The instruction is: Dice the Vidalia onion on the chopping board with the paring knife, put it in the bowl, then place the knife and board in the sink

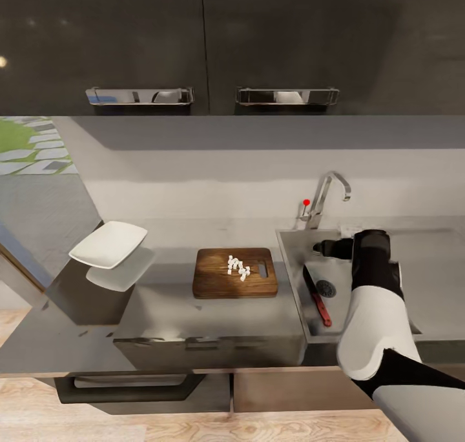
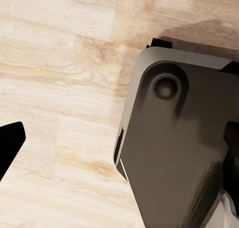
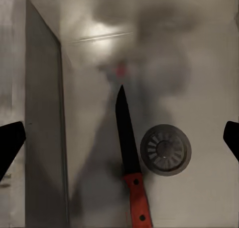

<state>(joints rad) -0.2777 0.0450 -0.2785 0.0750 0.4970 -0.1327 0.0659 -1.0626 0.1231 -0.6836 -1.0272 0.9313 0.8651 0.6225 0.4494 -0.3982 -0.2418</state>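
The paring knife (image 1: 318,295) lies flat on the floor of the sink (image 1: 374,313), its dark blade (image 3: 127,133) beside the round drain (image 3: 165,149) and its reddish handle (image 3: 138,200) toward the front. My right gripper (image 1: 323,248) hovers over the basin above the knife, open, with its fingertips (image 3: 10,143) wide apart and nothing between them. The chopping board (image 1: 219,281) rests on the countertop (image 1: 168,303) left of the sink, and the diced onion (image 1: 237,268) sits in a small pile on it. A white bowl (image 1: 108,243) stands at the counter's left end. My left gripper (image 2: 119,138) hangs open over the wooden floor.
The chrome tap (image 1: 328,200) with its red knob (image 1: 306,202) stands behind the sink's left corner. Glossy black wall cabinets (image 1: 206,42) hang overhead. Part of the robot's grey base (image 2: 179,148) lies below the left gripper. The drainboard (image 1: 439,268) extends right of the basin.
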